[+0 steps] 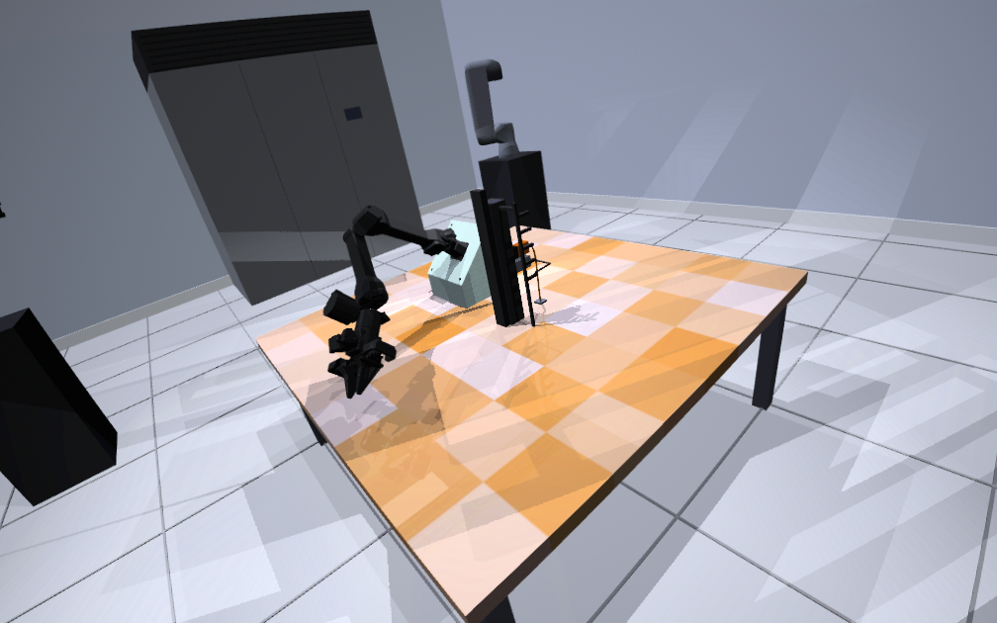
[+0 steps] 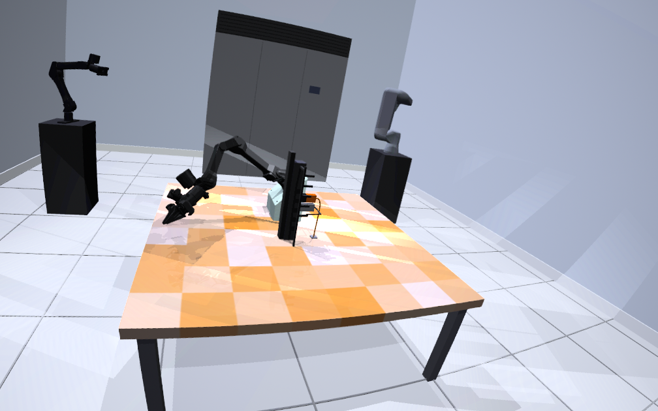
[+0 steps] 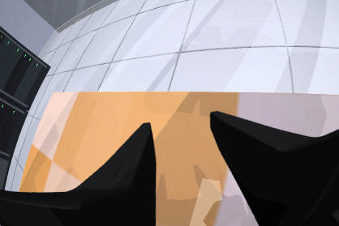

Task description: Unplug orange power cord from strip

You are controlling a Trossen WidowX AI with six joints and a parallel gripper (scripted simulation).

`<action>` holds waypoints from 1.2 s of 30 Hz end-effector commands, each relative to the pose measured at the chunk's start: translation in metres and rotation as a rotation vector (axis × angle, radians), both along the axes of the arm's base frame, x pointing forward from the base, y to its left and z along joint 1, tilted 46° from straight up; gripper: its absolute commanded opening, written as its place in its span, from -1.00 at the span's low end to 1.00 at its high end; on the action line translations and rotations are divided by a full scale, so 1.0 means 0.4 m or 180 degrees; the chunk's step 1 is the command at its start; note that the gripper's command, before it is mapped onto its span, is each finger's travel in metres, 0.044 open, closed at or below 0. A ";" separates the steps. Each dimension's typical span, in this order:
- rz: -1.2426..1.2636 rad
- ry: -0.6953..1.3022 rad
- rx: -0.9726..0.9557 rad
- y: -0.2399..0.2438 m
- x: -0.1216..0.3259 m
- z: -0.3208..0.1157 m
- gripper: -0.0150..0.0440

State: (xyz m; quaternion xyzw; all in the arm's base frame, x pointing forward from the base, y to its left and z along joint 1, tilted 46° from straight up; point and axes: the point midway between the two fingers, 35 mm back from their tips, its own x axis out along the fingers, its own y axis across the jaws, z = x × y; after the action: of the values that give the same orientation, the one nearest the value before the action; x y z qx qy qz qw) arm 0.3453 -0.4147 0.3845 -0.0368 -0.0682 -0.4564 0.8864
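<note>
One arm works this table [image 1: 641, 364], and in the top view its gripper [image 1: 357, 379] points down at the near-left corner area, tips just above the checkered surface, with nothing between the fingers. Well apart from it, toward the far side past the arm's pale base block [image 1: 459, 267], stands the upright black strip [image 1: 500, 259]; the orange plug [image 1: 518, 246] sits on the strip's face turned away from the gripper, and the thin cord [image 1: 534, 279] hangs from it to the table. From the exterior view, the gripper [image 2: 172, 214] slants down to the table's far-left edge, while the strip [image 2: 291, 196] stands near mid-table, the plug [image 2: 309, 196] seated in its right face and the cord [image 2: 316, 222] drooping beside it. At the wrist view, both fingers stand partly closed with a plain gap between them, only table [image 3: 183, 145] and floor beyond; plug, cord and strip are out of sight.
</note>
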 end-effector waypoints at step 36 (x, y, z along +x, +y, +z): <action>0.2872 0.3395 -0.0639 1.089 0.464 -0.591 0.05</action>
State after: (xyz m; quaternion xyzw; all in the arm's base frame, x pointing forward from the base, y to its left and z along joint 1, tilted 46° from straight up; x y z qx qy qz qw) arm 0.5372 -0.0138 0.1685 -0.2717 0.3015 0.0017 0.9139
